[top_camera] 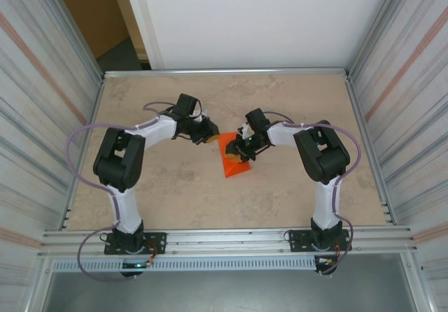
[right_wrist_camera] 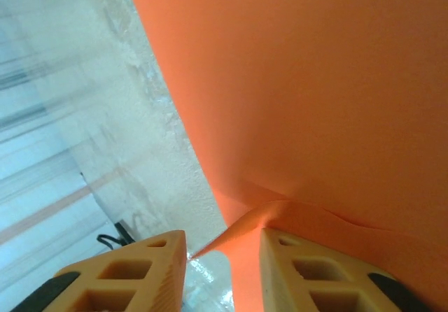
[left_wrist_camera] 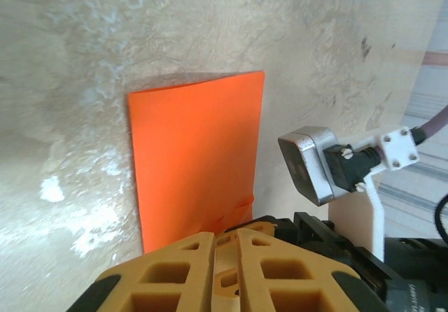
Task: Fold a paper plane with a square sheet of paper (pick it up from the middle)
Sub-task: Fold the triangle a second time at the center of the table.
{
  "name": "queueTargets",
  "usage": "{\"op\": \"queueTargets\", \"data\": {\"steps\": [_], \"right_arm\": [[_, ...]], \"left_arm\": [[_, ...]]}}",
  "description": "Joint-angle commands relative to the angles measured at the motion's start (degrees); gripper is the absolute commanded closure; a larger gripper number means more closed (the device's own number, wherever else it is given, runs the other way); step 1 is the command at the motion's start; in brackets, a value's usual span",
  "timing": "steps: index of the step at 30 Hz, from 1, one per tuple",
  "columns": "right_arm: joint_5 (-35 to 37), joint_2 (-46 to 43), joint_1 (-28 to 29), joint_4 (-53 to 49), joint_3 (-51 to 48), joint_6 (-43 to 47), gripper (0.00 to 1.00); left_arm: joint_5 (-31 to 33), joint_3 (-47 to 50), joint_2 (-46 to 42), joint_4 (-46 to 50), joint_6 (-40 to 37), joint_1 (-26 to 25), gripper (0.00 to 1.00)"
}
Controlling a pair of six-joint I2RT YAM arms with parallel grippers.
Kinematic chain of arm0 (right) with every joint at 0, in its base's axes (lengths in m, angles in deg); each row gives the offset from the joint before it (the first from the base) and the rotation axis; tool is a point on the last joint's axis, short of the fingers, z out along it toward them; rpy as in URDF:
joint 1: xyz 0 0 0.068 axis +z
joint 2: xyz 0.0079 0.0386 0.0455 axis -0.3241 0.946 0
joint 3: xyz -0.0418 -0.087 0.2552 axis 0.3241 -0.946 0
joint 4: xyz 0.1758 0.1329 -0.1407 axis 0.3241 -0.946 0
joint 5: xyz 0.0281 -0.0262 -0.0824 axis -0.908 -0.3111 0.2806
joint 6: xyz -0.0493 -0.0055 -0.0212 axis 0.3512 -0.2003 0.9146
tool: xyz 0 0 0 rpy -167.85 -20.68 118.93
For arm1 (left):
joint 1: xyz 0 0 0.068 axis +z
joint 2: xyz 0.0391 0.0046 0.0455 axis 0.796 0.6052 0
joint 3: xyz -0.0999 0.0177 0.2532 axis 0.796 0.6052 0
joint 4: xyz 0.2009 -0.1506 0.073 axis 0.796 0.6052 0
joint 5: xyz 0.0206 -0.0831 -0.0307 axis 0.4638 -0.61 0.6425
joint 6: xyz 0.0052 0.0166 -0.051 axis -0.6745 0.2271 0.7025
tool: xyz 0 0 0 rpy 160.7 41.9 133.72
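Hovers beside paper (left_wrist_camera: 196, 158) edge with nearly closed left gripper (left_wrist_camera: 236, 234); straddles raised fold (right_wrist_camera: 260, 217) with spread right gripper (right_wrist_camera: 222, 236), probably for pinching.

The table (top_camera: 175, 186) has a beige surface like stone, with pale blotches, and a metal rim (top_camera: 224, 71) runs along its far edge. Near its middle lies the orange sheet of paper (top_camera: 233, 159), folded over and mostly flat on the surface.

One orange sheet of paper (top_camera: 234, 159) — two robot arms (top_camera: 120, 159) — one table (top_camera: 175, 189).
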Motion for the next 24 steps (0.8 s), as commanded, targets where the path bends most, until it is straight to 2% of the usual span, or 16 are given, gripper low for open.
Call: {"op": "queueTargets", "data": {"steps": [1, 8, 11, 24], "right_arm": [[2.2, 1.8, 0.2, -3.6, -0.2, -0.1, 0.65], [3.0, 2.0, 0.2, -5.1, 0.3, 1.2, 0.65], [3.8, 2.2, 0.2, -6.0, 0.4, 1.4, 0.68], [4.9, 2.9, 0.1, -7.8, 0.5, 2.2, 0.72]], "left_arm": [[1.9, 3.2, -3.3, 0.4, 1.3, 0.8, 0.83], [1.6, 8.5, -7.3, -1.9, 2.5, 0.6, 0.82], [1.2, 9.8, -7.9, -2.1, 2.5, -0.4, 0.83], [0.7, 9.9, -4.3, -4.2, 4.0, -5.7, 0.87]]}}
